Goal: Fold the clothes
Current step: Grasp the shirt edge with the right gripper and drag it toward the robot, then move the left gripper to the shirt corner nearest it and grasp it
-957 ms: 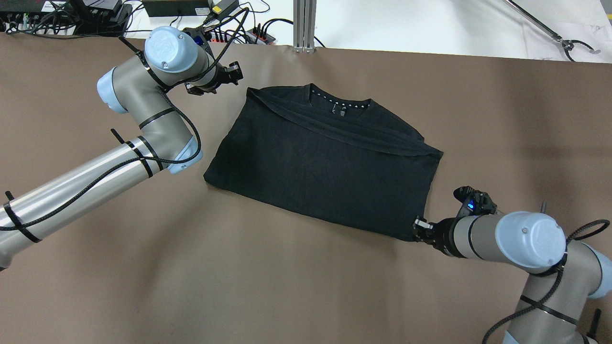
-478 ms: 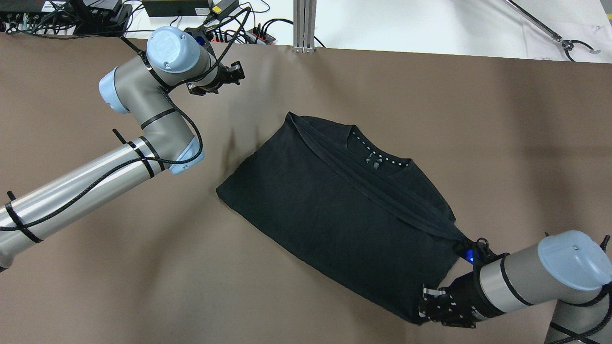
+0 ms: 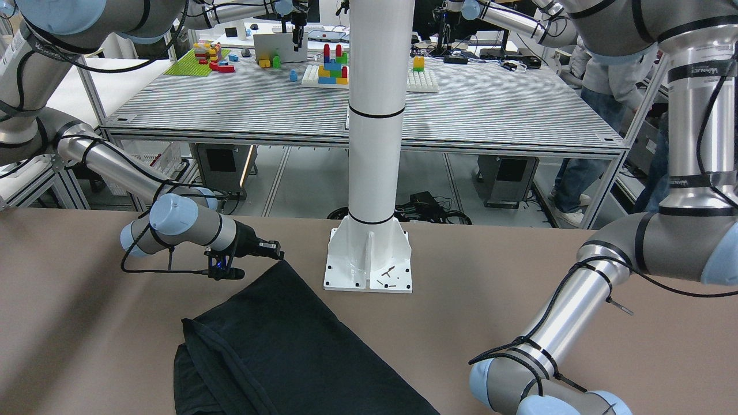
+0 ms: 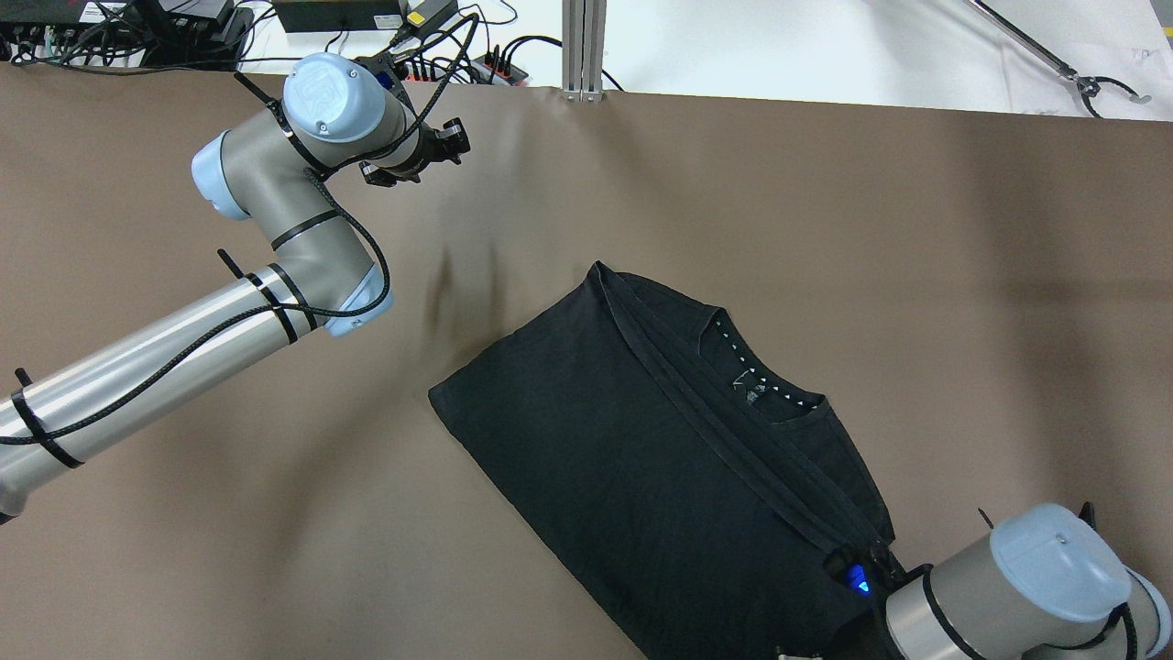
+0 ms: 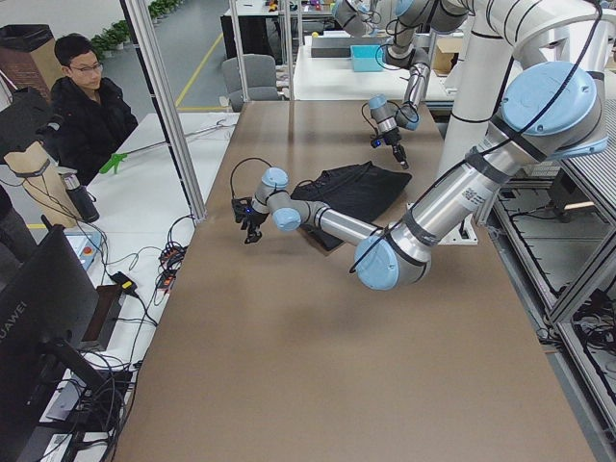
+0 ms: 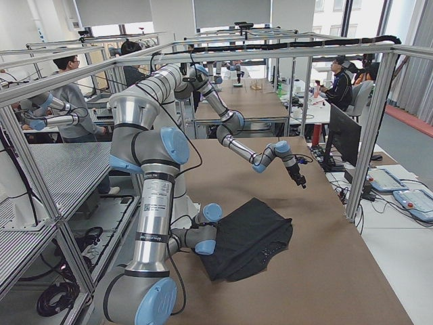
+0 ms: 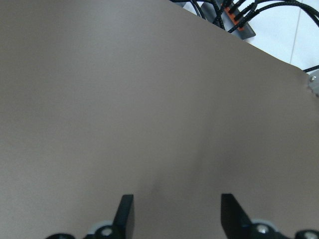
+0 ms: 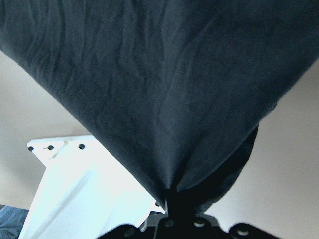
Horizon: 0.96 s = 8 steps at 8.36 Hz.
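Black, thin cloth, the garment (image 4: pixel 678 477) lay on the brown table (image 4: pixel 916 229), toward five o'clock from the table's middle in the overhead view. It was folded over on itself, with the collar showing on its two o'clock side. The right gripper (image 8: pixel 172 199) was clamped on one corner, at the garment's five o'clock end. In the right wrist view the fabric gathered to a point between the jaws and fanned out taut from there. I judge the corner was held this way so the whole piece could be drawn across the table as one sheet instead of bunching. In the front-facing view the pinched corner sat near the white pillar's base plate (image 3: pixel 369 259), at its nine o'clock, not touching it.

The left gripper (image 7: pixel 177 211) had its jaws wide apart with nothing between them — only bare table below. In the overhead view it hovered at ten o'clock from the garment, well apart, probably parked clear of the cloth. The folding looked unfinished, and the garment seemed to be in mid-placement for another fold.
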Available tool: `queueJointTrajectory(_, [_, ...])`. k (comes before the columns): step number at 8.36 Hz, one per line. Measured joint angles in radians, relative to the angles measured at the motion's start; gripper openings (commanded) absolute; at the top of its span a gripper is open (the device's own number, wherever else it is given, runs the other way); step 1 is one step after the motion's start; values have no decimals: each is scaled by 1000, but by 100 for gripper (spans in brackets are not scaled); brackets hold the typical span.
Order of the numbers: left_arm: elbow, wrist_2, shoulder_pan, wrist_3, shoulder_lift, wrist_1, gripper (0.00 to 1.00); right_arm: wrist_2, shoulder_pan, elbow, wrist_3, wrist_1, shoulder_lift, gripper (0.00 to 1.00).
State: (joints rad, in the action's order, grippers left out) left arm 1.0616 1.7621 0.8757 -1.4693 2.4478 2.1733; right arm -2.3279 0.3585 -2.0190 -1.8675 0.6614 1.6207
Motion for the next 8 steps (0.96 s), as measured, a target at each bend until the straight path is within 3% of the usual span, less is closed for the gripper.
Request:
queueJointTrajectory(3, [71, 19, 1, -16, -26, -20, 67, 84, -27, 4, -6, -4, -11, 95])
queueJointTrajectory(5, [259, 60, -27, -69, -109, -92, 67, 139, 6, 6, -1, 2, -17, 95])
queueJointTrajectory(8, [563, 47, -161, -201, -334, -129, 69, 199, 78, 11, 9, 32, -34, 95])
